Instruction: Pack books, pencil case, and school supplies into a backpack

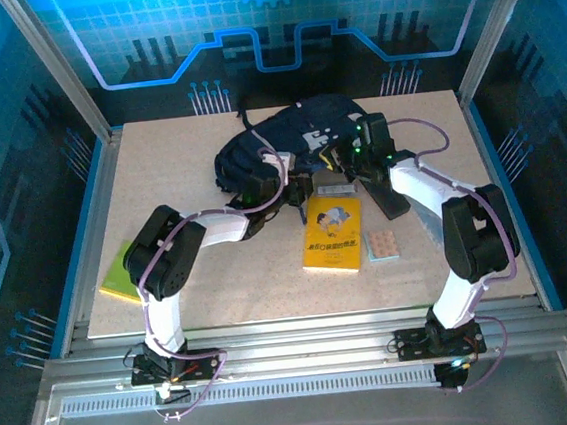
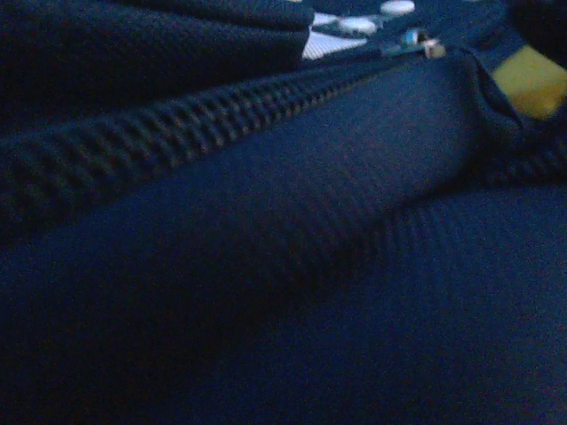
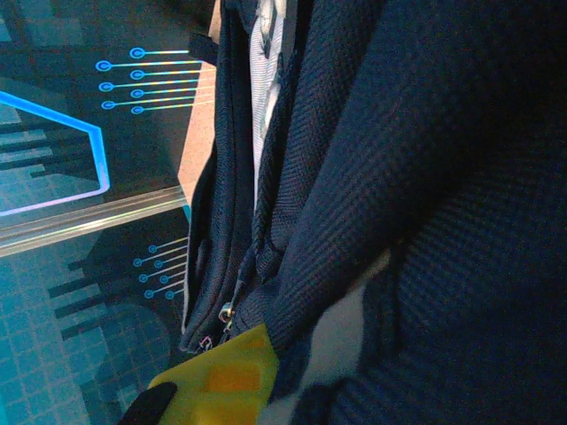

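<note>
Navy backpack (image 1: 291,136) sits far on the tabletop (image 1: 220,279); right claw (image 1: 340,157) clamps its fabric; left claw (image 1: 272,173): cannot tell its state.

A speckled beige tabletop (image 1: 241,297) sits between blue circuit-patterned walls (image 1: 274,12); aluminium rails (image 1: 307,356) run along its near edge.

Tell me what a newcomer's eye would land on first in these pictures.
The big navy backpack at the far middle of the table stands out first, the left arm and right arm stretched to it. Next comes the yellow book flat in front of it, a small tan pad to its right. A lime green book peeks out beneath the left arm.
</note>
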You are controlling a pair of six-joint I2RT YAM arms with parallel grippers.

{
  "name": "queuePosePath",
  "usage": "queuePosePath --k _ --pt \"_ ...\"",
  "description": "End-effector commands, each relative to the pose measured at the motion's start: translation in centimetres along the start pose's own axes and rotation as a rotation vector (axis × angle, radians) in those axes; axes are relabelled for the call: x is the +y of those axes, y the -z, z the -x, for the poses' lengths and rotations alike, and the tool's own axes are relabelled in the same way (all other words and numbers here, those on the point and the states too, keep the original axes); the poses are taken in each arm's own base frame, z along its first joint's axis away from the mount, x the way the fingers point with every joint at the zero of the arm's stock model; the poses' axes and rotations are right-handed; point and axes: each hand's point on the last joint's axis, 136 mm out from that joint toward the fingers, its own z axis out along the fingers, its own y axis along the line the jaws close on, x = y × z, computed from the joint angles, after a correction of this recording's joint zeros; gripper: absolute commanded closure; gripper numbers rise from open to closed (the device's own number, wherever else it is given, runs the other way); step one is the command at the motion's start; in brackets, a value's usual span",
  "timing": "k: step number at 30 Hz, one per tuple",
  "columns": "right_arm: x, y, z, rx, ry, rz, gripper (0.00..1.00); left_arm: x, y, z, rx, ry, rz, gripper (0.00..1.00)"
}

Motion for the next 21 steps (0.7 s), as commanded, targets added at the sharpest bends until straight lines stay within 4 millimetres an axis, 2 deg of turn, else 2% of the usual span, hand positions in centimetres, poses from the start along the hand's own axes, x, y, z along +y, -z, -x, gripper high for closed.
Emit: queuePosePath --k 1,4,5,11,13,17,21 --pt "4.7 1.8 -2.4 0.065 0.041 0.146 1.0 0.4 -1.1 3.0 -0.117 -0.03 0.036 0.51" --pt "4.1 1.5 -2.4 0.063 0.031 0.133 1.0 0.2 -1.3 3.3 -0.139 -0.008 0.022 0.52" --pt "4.0 1.5 -2.3 0.061 0.026 0.132 1.0 0.1 -1.3 3.3 -0.142 -0.001 0.017 0.56" --pt "2.6 1.4 -0.9 0.035 0.01 0.106 1.0 -0.6 0.2 3.2 -0.124 0.028 -0.015 1.0" --pt "2.2 1.6 -0.1 0.017 0.016 0.095 1.0 -0.8 1.1 2.8 -0.082 0.034 -0.019 1.0" --pt "1.6 2.3 1.5 -0.025 0.059 0.056 1.0 -1.3 3.1 0.5 0.107 0.076 -0.046 1.0" --pt "1.3 2.6 2.7 -0.048 0.108 0.031 1.0 -0.5 5.0 -1.5 0.272 0.123 -0.033 1.0"
